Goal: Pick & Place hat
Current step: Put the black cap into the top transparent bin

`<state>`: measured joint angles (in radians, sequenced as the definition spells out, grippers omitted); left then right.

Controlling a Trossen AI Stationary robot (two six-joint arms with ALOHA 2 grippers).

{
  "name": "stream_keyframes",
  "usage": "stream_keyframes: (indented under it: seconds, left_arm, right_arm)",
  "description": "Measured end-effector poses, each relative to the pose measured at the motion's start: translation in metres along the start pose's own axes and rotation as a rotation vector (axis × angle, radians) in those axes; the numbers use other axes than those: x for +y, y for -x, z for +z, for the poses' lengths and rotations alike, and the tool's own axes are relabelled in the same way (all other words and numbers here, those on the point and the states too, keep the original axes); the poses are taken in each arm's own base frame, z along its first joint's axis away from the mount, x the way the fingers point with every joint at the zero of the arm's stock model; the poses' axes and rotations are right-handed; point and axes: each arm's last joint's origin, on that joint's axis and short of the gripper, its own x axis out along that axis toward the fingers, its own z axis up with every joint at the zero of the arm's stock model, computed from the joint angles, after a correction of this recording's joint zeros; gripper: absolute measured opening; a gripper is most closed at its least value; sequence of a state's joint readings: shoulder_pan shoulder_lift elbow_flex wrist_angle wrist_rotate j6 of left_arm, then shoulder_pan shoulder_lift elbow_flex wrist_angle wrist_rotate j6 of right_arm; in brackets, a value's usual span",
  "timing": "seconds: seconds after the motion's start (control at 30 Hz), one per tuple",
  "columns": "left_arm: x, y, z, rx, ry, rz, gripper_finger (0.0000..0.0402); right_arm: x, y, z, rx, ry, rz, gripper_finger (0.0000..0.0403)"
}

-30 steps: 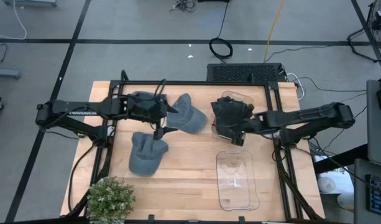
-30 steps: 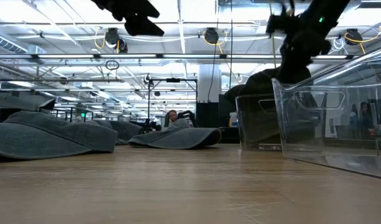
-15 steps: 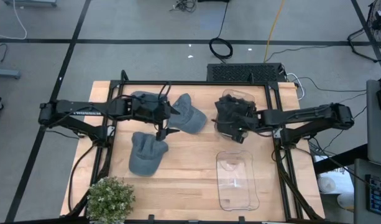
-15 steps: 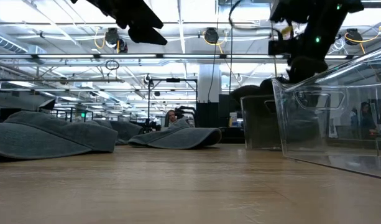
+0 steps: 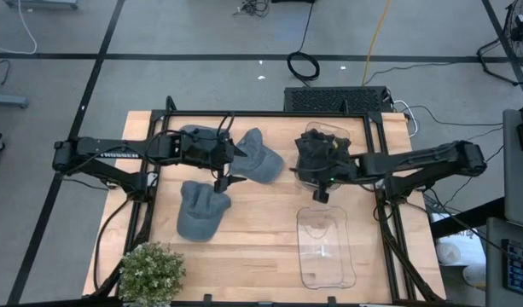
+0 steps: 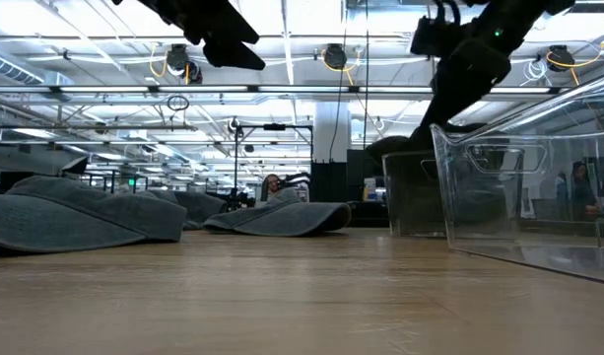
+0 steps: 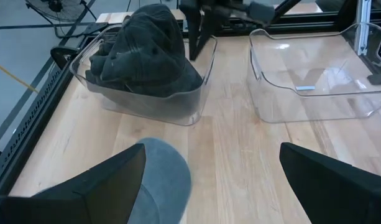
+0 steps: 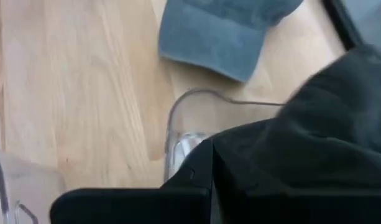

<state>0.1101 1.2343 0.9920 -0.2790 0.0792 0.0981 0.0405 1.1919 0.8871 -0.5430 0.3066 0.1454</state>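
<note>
- Clear plastic empty bin (image 5: 326, 248) sat nearest, at table's 5 o'clock; plant (image 5: 150, 271) at 7 o'clock.
- Grey hat (image 5: 199, 210) lay apart at approx 8 o'clock, untouched.
- L gripper (image 5: 224, 166) hung above the wood betw. that hat and blue-grey hat (image 5: 259, 156) at 11 o'clock, fingers spread wide, holding nothing.
- R gripper (image 5: 319, 191) was clamped shut, empty. Vs a sec ago it had moved only slightly, still over dark hat (image 7: 146, 53) in the far bin.
- Dark hat now sat inside far bin (image 7: 146, 102) at 1 o'clock, so that placement looks done.
- Third hat (image 5: 191, 136) lay under L arm, 10 o'clock; prob. next pick is L side's.
</note>
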Motion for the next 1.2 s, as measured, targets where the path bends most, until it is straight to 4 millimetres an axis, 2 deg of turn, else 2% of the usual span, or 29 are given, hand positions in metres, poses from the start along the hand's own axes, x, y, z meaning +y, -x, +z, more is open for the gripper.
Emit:
stream_keyframes:
  seconds: [0.27,0.43,0.73,1.03,1.2]
  left_arm:
    - [0.0,0.0,0.0,0.0,0.004,0.0,0.0381]
    - [0.0,0.0,0.0,0.001,0.008,0.0,0.0381]
    - [0.0,0.0,0.0,0.001,0.015,0.0,0.0381]
    - [0.0,0.0,-0.001,0.006,0.023,-0.001,0.0381]
    - [0.0,0.0,-0.001,0.008,0.023,-0.001,0.0381]
  right_arm:
    - [0.005,-0.029,0.004,0.04,0.013,0.081,0.0]
    - [0.008,-0.039,0.002,0.079,0.026,0.095,0.0]
    - [0.017,-0.032,0.001,0.115,-0.021,0.398,0.0]
    - [0.017,-0.02,-0.005,0.184,-0.043,0.55,0.0]
    - [0.02,-0.014,-0.006,0.184,-0.036,0.567,0.0]
